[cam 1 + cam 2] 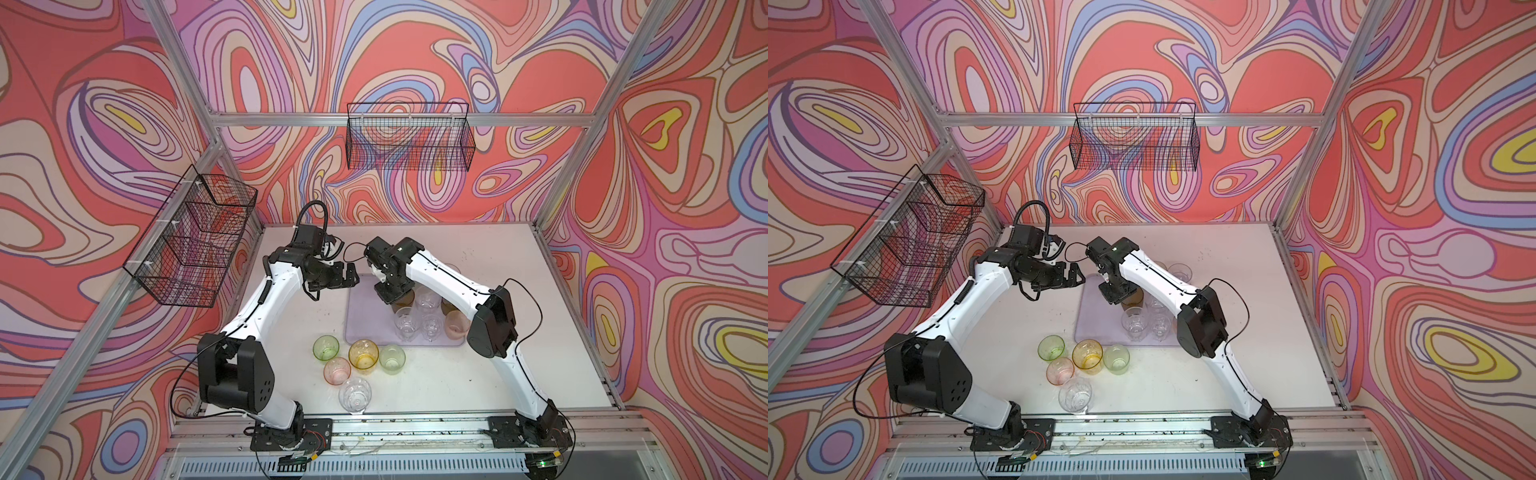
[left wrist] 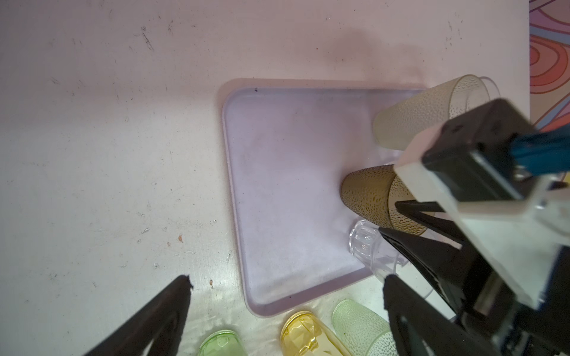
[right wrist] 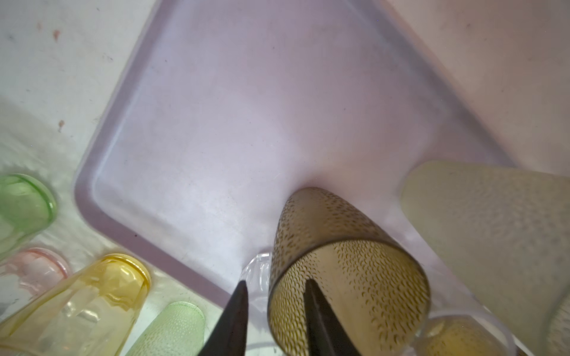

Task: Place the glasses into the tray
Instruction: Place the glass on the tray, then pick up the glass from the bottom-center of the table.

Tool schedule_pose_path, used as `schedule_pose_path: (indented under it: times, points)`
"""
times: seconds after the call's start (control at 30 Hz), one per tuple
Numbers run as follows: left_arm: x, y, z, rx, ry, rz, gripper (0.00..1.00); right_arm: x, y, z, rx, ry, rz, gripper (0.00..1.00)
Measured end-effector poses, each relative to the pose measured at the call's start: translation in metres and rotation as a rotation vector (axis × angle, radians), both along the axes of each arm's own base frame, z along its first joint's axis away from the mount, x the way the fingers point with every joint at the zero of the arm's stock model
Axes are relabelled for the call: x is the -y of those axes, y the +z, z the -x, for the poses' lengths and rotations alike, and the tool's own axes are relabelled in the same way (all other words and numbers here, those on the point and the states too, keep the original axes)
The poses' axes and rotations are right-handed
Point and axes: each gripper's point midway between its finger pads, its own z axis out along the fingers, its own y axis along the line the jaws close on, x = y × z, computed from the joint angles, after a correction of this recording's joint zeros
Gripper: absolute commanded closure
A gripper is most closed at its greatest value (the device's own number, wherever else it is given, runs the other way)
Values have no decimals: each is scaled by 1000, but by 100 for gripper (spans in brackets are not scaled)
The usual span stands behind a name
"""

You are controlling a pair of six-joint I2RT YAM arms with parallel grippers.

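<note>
Right wrist view shows the right gripper (image 3: pixel 276 281), jaws slightly apart astride the rim of the olive-brown glass (image 3: pixel 324 222) in the tray (image 3: pixel 216 108), so a crooked lift-off could snag and topple it.

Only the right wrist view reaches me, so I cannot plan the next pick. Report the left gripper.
Observer: The left gripper is open and empty, hovering near the tray's far left corner.
Operator: List any loose glass I cannot see.
Observer: A clear faceted glass stands nearest the table's front edge.
Operator: Name one glass in the tray outside my view.
Observer: A pink glass stands in the tray's near right corner.
</note>
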Motion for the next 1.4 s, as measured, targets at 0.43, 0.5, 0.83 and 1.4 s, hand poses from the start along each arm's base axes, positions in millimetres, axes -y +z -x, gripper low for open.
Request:
schedule_pose_path:
  times: [0.43,0.5,0.83,1.4]
  points:
    - [0,0,0,0,0,0,0,5,52,7,87,16,-82,64]
    - [0,0,0,0,0,0,0,8,53,12,88,23,-79,64]
    - [0,0,0,0,0,0,0,12,70,45,115,92,-74,64]
    - [0,0,0,1,0,-1,0,2,63,116,98,276,-19,64]
